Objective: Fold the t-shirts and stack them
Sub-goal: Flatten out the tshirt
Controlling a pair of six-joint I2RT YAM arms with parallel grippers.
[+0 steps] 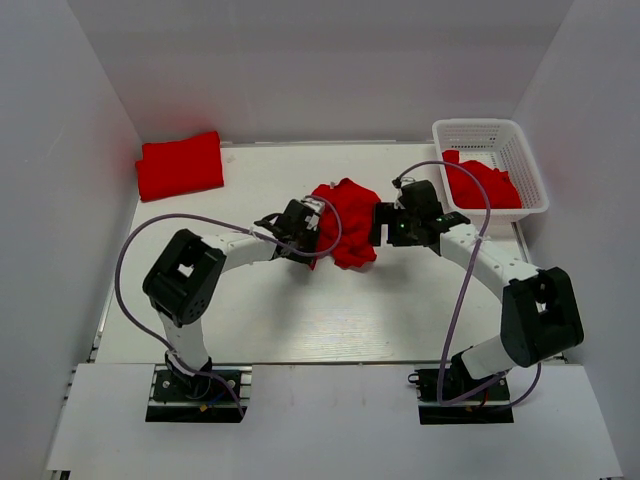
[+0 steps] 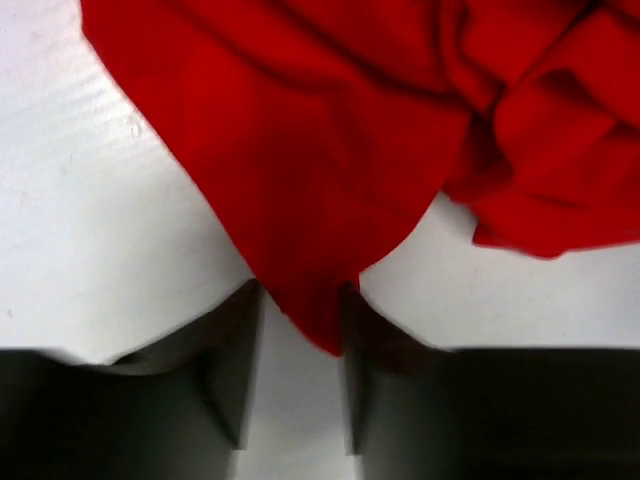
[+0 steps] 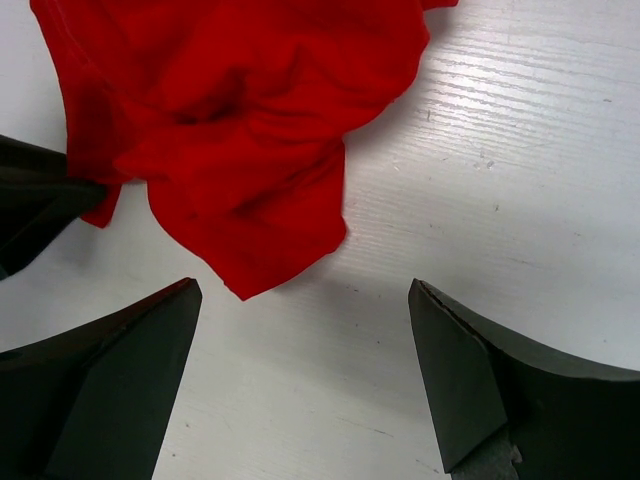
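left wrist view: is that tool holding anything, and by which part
The left tool pinches a pointed corner of the crumpled bright red cloth t-shirt; the right tool is open and empty.

Bright, even light, soft shadows.
Your left wrist view is blurred up close; the shirt (image 2: 330, 150) glows flat red.

Nothing to read here, honestly. No lettering, logo or number shows on the red t-shirts (image 1: 347, 218) or on the white lattice basket (image 1: 484, 126) in any of the three views. Anything smaller is too blurry to make out.
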